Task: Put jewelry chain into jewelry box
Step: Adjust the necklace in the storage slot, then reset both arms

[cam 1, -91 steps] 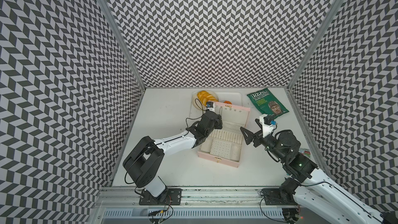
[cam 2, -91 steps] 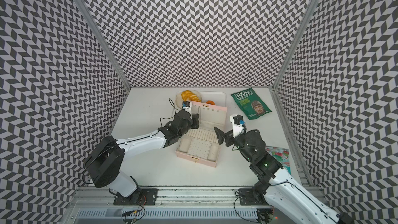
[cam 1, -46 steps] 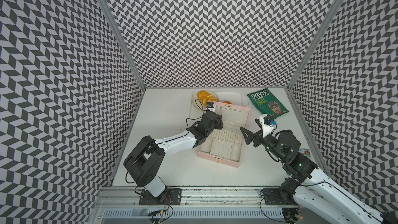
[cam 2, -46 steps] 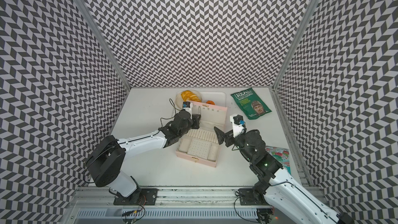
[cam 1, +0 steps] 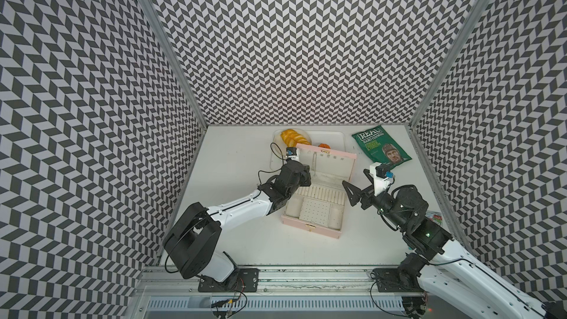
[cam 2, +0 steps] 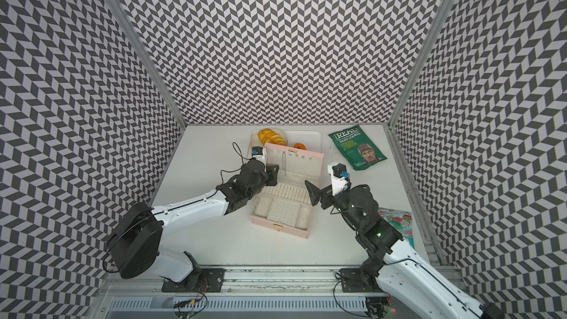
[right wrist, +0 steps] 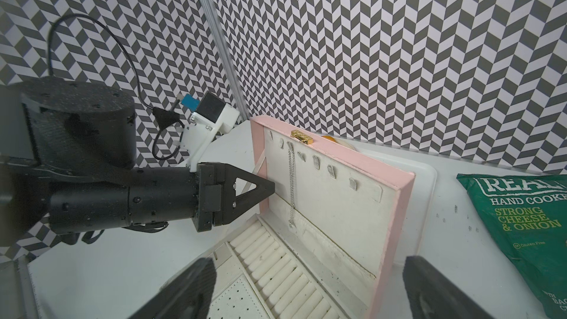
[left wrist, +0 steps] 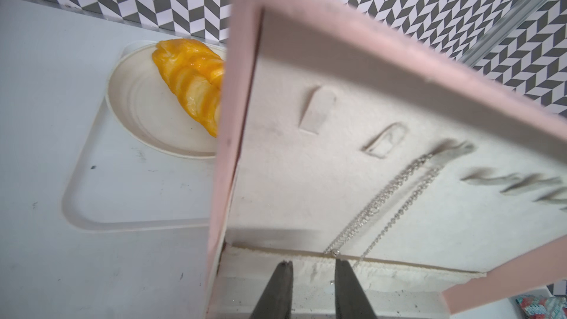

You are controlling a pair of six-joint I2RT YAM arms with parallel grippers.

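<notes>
Pink jewelry box (cam 1: 325, 232) sits open mid-table, its gold clasp (cam 1: 310, 226) on the near wall, with a perforated panel (cam 1: 316, 213) and ring rolls (cam 1: 325, 193) in the cream base. Just right of the base the right gripper (right wrist: 308, 260) hovers with its jaws spread wide and nothing between them. At the box's left side, by the hinge line, the left gripper (left wrist: 312, 266) points at the upright lid; its jaws stand a little apart and hold nothing. The jewelry chain (right wrist: 291, 185) hangs doubled from a hook near the lid's left end and runs down the cream lining almost to the lid's foot. Its lower end lies just beside one left fingertip (left wrist: 345, 280); whether they touch cannot be told. Behind the lid lies a white tray (left wrist: 122, 204) bearing a plate (left wrist: 147, 118) of orange food (left wrist: 190, 81). Far right, a green crisp packet (cam 1: 380, 148) lies flat.
</notes>
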